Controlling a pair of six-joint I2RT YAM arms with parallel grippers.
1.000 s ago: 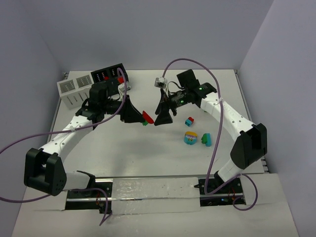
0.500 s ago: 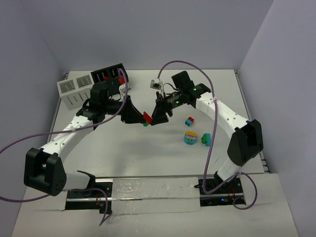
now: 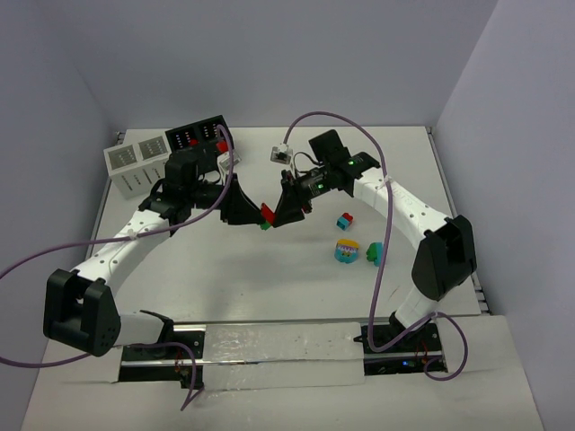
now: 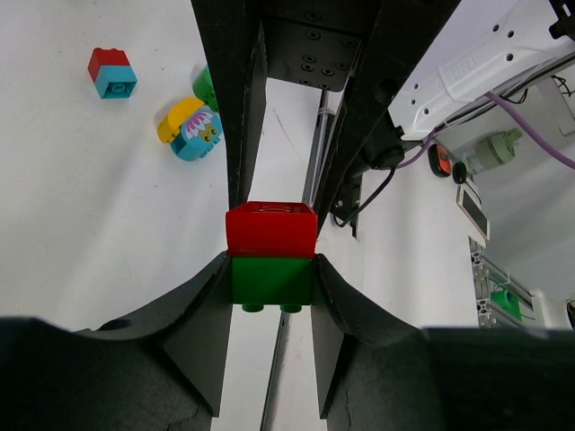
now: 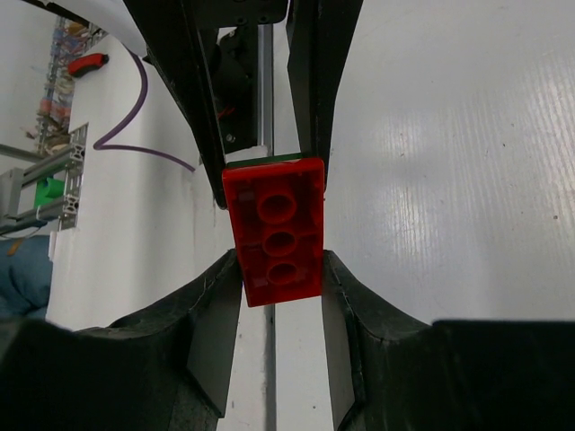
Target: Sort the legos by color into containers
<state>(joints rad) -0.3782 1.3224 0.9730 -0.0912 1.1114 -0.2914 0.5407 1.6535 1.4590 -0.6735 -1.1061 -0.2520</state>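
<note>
**A:** top view: left gripper (image 3: 253,214) and right gripper (image 3: 280,212) meet nose to nose mid-table, both on one stack, red brick (image 3: 267,212) stuck to green brick (image 3: 263,225). looks like the splitting step

**B:** yep. left wrist: green brick (image 4: 272,280) pinched tight between its fingers (image 4: 193,332), red just past the tips. right wrist: red brick (image 5: 274,229) squeezed snug between its pads (image 5: 211,332). next it needs a straight pull apart, no twisting

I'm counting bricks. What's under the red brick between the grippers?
A small green plastic brick, pinched by the left gripper, is stuck under the red plastic brick. Its studs are bare.
</note>
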